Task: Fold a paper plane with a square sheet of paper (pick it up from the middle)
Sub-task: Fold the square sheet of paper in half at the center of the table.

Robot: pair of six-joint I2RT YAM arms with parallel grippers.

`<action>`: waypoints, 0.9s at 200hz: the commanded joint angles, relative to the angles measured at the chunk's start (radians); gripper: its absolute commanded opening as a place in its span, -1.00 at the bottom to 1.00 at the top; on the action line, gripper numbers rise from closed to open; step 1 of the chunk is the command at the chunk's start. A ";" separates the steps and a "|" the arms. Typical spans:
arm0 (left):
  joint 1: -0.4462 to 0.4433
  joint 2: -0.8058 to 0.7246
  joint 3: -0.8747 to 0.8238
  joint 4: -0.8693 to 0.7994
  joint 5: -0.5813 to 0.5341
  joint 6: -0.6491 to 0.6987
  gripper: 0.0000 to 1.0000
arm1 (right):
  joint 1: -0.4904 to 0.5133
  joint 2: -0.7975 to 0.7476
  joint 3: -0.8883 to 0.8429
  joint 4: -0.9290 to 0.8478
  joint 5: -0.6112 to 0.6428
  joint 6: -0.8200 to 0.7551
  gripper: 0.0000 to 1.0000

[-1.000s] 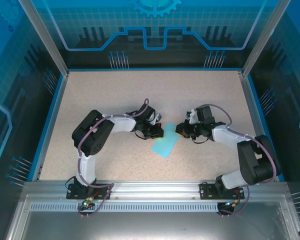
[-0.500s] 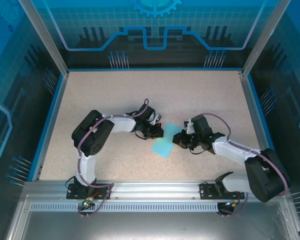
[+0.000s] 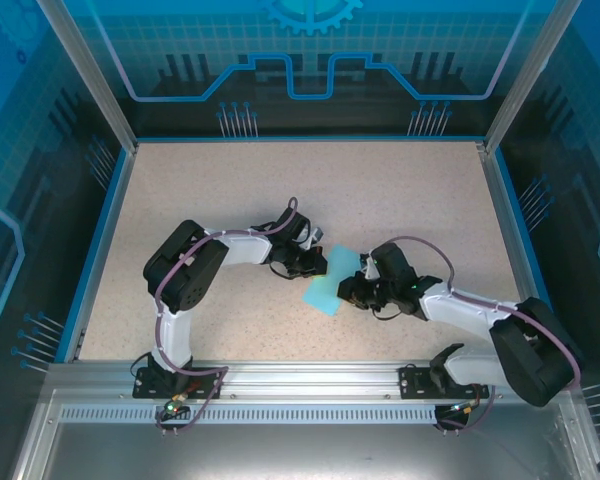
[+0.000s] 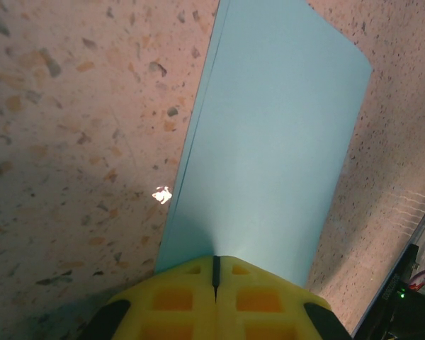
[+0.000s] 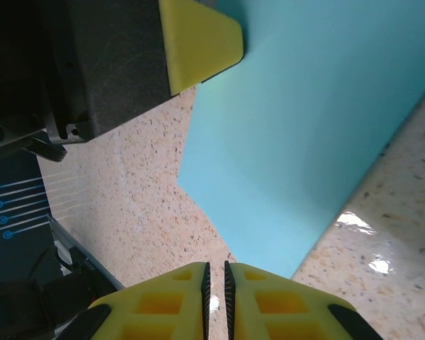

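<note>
Light-blue thin paper sheet point(image 4: 269, 142), doubled: pinned under our left claw point(image 4: 215, 262), lying ahead. Right claw point(image 5: 214, 269): barely parted, empty. We risk tearing if it snags.

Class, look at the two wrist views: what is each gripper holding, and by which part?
The left gripper pins down the folded blue paper near one end, jaws shut and empty. The right gripper does not grip it.
</note>
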 commanded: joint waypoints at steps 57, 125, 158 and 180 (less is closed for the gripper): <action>-0.006 0.075 -0.067 -0.160 -0.102 0.014 -1.00 | 0.093 0.254 0.034 0.132 -0.012 0.022 -0.84; -0.006 0.067 -0.063 -0.170 -0.108 0.016 -1.00 | 0.094 0.183 -0.017 0.132 -0.027 0.001 -0.82; -0.005 0.064 -0.062 -0.170 -0.106 0.013 -1.00 | 0.100 0.101 -0.003 0.079 -0.024 -0.025 -0.72; -0.006 0.061 -0.067 -0.168 -0.108 0.012 -1.00 | 0.101 0.138 -0.008 0.100 -0.040 -0.031 -0.66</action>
